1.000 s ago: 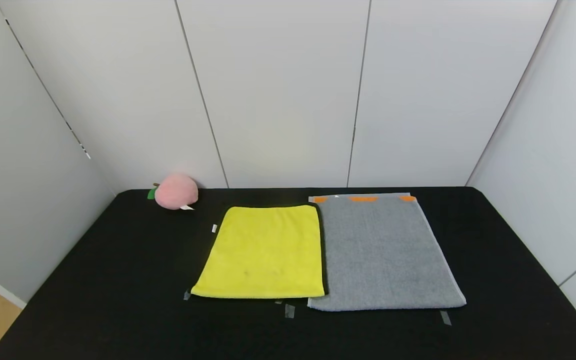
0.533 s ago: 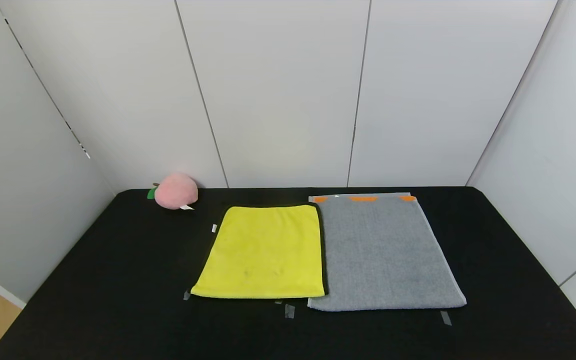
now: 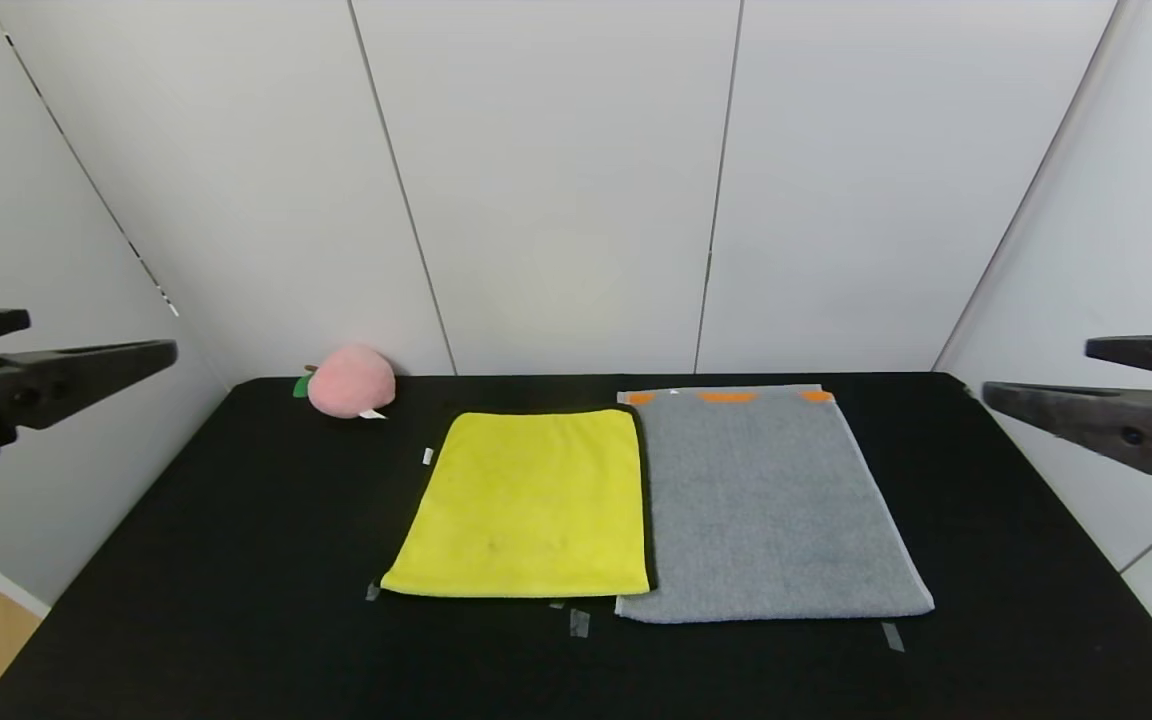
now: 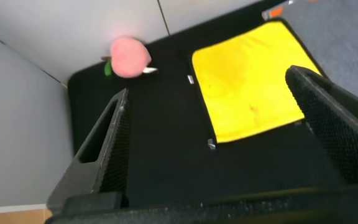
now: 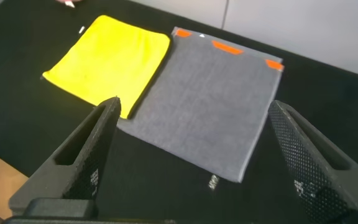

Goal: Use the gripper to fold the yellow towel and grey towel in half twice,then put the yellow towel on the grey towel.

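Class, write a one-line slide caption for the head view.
Yellow towel and grey towel lie flat, each folded over; open left gripper and right gripper hover.

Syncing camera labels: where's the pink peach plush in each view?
Head view: pink peach plush sits at the table's far left corner, beyond the yellow towel.
Left wrist view: plush shows near the wall, apart from the yellow towel.
Right wrist view: cannot tell; only a pinkish sliver at the frame edge.
Shared landmark: the yellow towel, in all three views.

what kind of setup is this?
Likely a lab test booth: a black table boxed in by plain white panels, tape marks by the yellow towel and grey towel.
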You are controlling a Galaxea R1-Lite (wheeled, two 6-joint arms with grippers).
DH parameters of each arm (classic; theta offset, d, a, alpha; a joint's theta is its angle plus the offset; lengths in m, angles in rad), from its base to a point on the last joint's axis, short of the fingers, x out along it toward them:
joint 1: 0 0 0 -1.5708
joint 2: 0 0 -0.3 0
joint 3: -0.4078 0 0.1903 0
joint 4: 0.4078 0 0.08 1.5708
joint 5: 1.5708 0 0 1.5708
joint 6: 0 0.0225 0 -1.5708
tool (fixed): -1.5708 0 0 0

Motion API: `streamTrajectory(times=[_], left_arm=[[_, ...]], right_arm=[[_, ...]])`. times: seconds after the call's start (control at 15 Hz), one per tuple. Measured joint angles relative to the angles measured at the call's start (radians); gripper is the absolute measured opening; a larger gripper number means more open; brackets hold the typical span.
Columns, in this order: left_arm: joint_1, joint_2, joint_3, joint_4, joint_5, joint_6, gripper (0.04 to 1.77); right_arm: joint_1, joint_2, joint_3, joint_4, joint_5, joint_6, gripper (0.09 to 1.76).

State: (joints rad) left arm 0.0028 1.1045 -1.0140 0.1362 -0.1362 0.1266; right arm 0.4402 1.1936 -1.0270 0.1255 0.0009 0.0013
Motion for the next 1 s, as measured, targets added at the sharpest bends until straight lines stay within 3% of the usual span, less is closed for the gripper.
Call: streamTrajectory(times=[0.4, 0.67, 1.0], left_arm=[[-0.015, 0.179, 0.001, -0.076, -0.058, 0.001, 1.72], [-0.066, 0.247, 0.012, -0.088, -0.045, -0.002, 1.72], [-0.083, 0.337, 0.023, -0.089, -0.048, -0.005, 1.72]], right_arm=[[0.065, 0.253, -0.01, -0.181, 0.002, 0.03, 1.71], [0.093, 0.388, -0.046, -0.213, 0.03, 0.098, 1.71], [0.122, 0.499, -0.087, -0.213, 0.07, 0.178, 1.71]])
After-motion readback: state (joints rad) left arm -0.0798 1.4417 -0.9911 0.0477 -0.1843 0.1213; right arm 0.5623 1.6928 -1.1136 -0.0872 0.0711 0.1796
